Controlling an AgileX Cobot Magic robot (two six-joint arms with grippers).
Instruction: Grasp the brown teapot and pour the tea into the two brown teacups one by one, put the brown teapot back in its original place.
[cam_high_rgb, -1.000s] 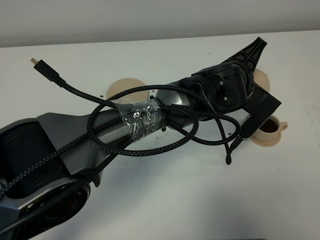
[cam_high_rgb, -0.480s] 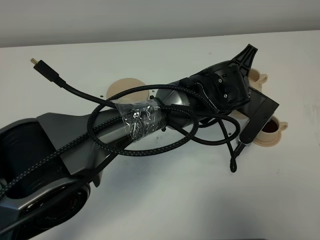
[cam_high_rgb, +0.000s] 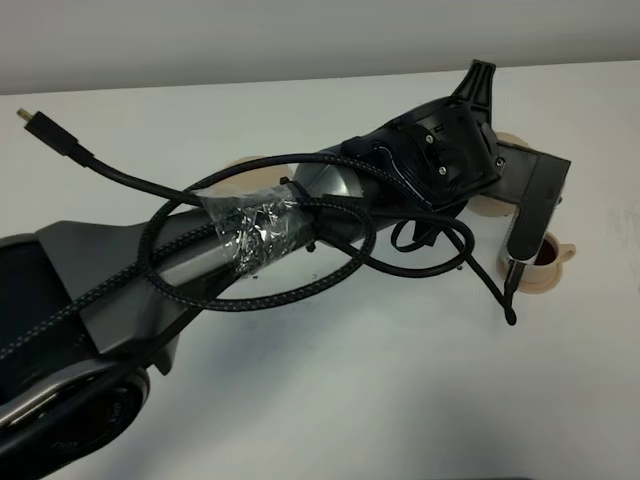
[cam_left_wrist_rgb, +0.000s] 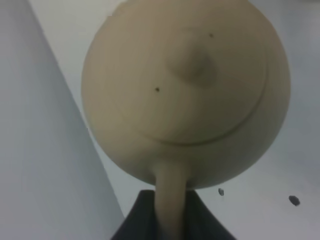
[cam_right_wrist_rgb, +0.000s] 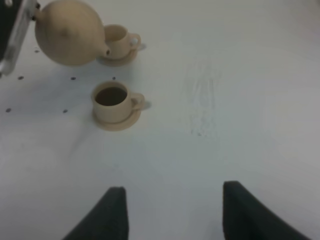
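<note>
The brown teapot (cam_left_wrist_rgb: 185, 90) fills the left wrist view. My left gripper (cam_left_wrist_rgb: 167, 212) is shut on its loop handle (cam_left_wrist_rgb: 170, 195). In the right wrist view the teapot (cam_right_wrist_rgb: 70, 32) hangs in the air with its spout at the far teacup (cam_right_wrist_rgb: 117, 40) on its saucer. The near teacup (cam_right_wrist_rgb: 111, 102) holds dark tea; it also shows in the exterior view (cam_high_rgb: 545, 258). There my left arm (cam_high_rgb: 440, 165) hides the teapot and most of the far cup. The original place, a wide tan saucer (cam_high_rgb: 265, 177), lies bare behind the cables. My right gripper (cam_right_wrist_rgb: 175, 215) is open and empty, in front of the cups.
Small dark drops (cam_right_wrist_rgb: 20, 77) dot the white table around the cups. Thick black cables (cam_high_rgb: 300, 290) loop off my left arm over the table's middle. The grey wall runs along the table's far edge (cam_high_rgb: 300, 75).
My left arm has turned with the teapot, covering the far teacup that showed before. The near cup has not moved.
</note>
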